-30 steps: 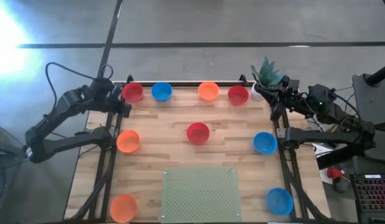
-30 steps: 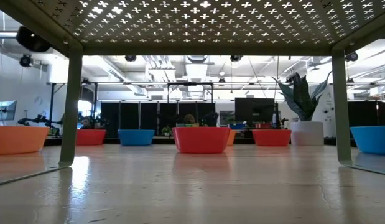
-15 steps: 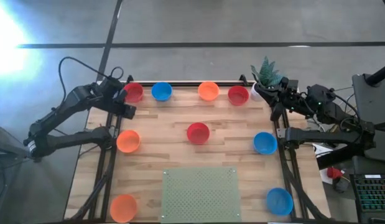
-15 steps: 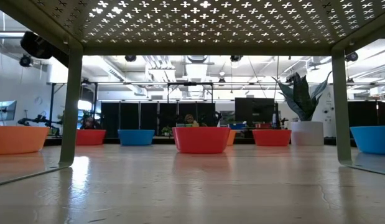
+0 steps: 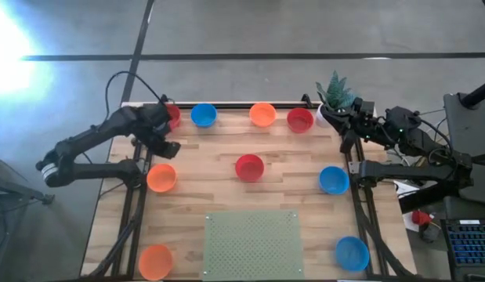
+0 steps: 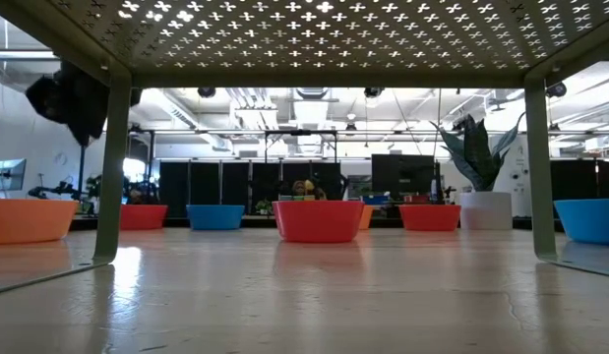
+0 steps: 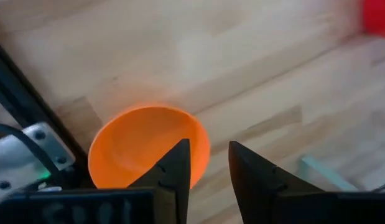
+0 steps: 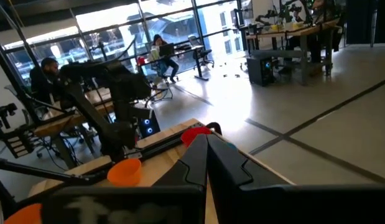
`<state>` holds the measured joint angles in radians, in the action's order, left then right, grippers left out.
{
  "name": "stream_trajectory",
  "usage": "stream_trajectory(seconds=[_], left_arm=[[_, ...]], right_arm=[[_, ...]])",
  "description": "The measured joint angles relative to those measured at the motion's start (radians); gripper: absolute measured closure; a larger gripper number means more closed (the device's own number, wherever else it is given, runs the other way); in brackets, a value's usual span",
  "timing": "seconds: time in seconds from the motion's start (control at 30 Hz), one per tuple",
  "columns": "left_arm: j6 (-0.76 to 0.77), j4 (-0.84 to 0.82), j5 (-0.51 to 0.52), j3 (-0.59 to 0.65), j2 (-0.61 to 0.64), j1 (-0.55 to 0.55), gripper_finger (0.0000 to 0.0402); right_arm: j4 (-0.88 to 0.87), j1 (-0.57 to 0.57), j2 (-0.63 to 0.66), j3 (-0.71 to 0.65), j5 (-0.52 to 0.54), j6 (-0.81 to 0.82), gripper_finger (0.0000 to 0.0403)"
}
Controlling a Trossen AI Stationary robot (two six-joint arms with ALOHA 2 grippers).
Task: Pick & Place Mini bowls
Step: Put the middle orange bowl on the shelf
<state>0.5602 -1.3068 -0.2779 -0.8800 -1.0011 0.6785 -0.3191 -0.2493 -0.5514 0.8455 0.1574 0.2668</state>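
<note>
Several mini bowls sit on their bases on the wooden table. In the far row are red (image 5: 174, 114), blue (image 5: 203, 115), orange (image 5: 262, 114) and red (image 5: 300, 120). A red one (image 5: 249, 167) is in the middle, blue ones (image 5: 334, 180) (image 5: 352, 253) at the right, and an orange one (image 5: 156, 261) at the near left. My left gripper (image 5: 168, 148) (image 7: 209, 163) hangs open, pointing steeply down, just above and beside the left orange bowl (image 5: 161, 178) (image 7: 148, 146). My right gripper (image 8: 206, 155) waits shut at the far right corner, held level.
A green perforated plate (image 5: 252, 247) lies at the near middle edge. A white pot with a green plant (image 5: 334, 98) stands at the far right corner beside my right arm. Dark frame rails (image 5: 132, 211) run along both table sides. People sit at desks (image 8: 161, 50) beyond the table.
My left gripper has left the far-left red bowl and gone down and toward the near edge, tipping more steeply downward. It now hangs over the left orange bowl and shows lower and larger in the low view at the upper left. No bowl has moved.
</note>
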Motion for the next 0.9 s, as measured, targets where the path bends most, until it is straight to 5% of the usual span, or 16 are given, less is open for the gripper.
stream_trajectory(seconds=[0.5,0.9], left_arm=[[0.181,0.109,0.001,0.068,-0.066,-0.064,0.0300],[0.388,0.133,0.081,0.105,-0.067,-0.217,0.0300]], right_arm=[[-0.006,0.000,0.001,0.000,0.000,-0.005,0.0394],[-0.045,0.000,0.001,0.000,0.000,-0.005,0.0394]])
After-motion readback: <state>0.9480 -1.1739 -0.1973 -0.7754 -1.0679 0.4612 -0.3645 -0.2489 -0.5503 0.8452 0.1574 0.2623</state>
